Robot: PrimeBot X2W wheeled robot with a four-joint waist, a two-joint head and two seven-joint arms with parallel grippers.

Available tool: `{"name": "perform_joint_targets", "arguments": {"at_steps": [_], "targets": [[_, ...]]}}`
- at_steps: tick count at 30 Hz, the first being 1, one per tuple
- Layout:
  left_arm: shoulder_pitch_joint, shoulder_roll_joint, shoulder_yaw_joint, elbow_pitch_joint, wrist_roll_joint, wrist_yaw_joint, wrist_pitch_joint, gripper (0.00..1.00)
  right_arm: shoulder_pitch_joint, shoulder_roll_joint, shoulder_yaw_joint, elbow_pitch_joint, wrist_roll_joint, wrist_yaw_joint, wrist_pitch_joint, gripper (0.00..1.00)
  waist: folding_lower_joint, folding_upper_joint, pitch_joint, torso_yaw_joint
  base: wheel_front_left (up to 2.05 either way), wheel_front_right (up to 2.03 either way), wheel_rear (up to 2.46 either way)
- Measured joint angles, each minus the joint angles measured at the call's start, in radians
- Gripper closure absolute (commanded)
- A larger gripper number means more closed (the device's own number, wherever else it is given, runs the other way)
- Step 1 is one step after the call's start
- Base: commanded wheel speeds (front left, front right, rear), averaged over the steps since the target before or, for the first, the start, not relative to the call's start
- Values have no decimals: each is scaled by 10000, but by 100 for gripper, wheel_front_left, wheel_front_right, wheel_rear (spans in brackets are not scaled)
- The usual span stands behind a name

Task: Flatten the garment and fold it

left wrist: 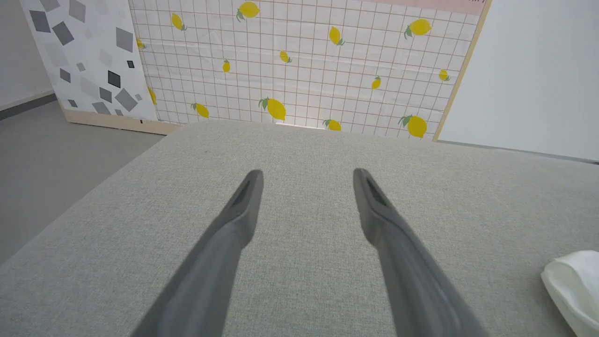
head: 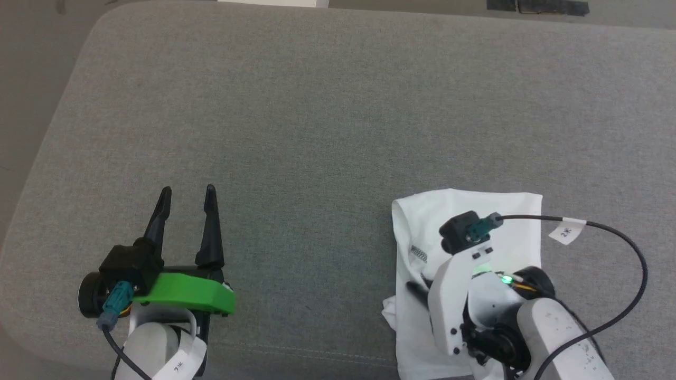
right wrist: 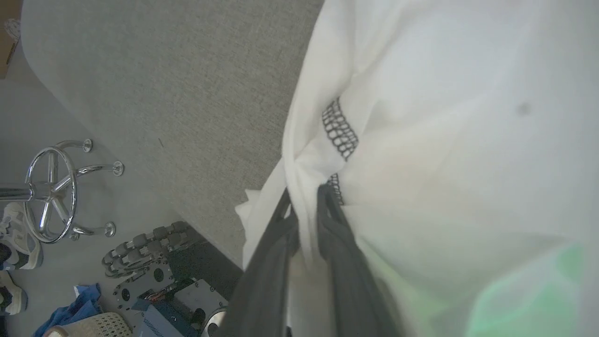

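My right tool (right wrist: 304,196) pinches a fold of the white thin shirt with dark zigzag seam stitching (head: 422,227), which lies under it at the near right of the grey fabric tabletop (head: 317,132). My left tool (head: 188,194) hangs spread wide at the near left, well apart from the shirt.

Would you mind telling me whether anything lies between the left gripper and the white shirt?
Nothing visible does: grey cushion runs from the left gripper to the shirt, which the right gripper pinches at a fold.

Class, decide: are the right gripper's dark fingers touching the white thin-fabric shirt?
Touching. The right wrist view shows the white thin-fabric shirt caught between the right gripper's dark fingers.
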Motion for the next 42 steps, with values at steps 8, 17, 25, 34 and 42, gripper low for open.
{"name": "perform_joint_targets", "arguments": {"at_steps": [8, 17, 25, 34, 42], "targets": [[81, -4, 52, 75, 0, 6, 0, 0, 48, 8, 546, -1208, 1243, 2, -857, 0, 0, 0, -368, -184, 0, 0, 0], [361, -10, 84, 67, 0, 2, 0, 0, 1023, 21, -1455, -3242, 2117, 2, -3680, 0, 0, 0, -832, -676, 0, 0, 0], [428, -12, 77, 27, 0, 0, 0, 0, 1732, -6, -3965, -1513, 5101, 0, -4485, 0, 0, 0, -1069, -1126, 0, 0, 0], [445, -13, 61, -19, 0, 0, 0, 0, 957, 4, -4995, 1298, 6437, 0, -2997, 0, 0, 0, -1009, -1215, 0, 0, 0], [435, -13, 73, -77, 0, 0, 0, 0, -155, 6, -5720, 3099, 5515, 0, -669, 0, 0, 0, -791, -985, 0, 0, 0]]}}
